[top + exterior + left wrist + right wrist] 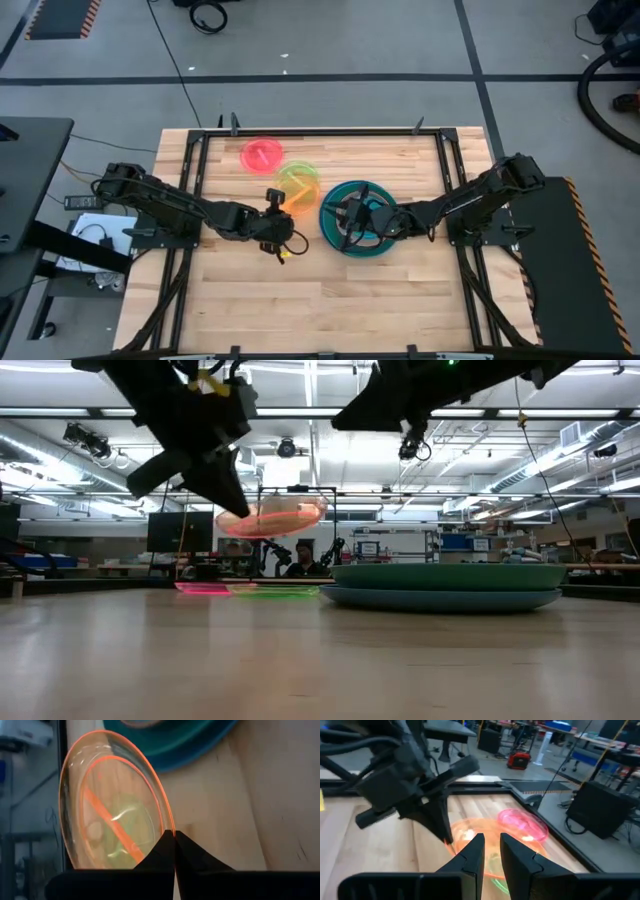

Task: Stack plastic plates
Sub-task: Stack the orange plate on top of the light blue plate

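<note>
While held by its rim: orange plate [115, 805] pinched in left gripper [174, 836] fingers, off the desk [400, 300].
Risk: thin grip, may slip.
Right gripper [491, 841]: fingers slightly parted, empty, above teal stack [358, 222].

Wooden table [330, 300], red machine [521, 759] on floor beyond

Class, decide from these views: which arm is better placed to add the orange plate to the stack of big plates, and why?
Left. The left gripper is shut on the orange plate, lifted off the table just beside the stack. The right gripper hangs over the stack, holding nothing.
</note>
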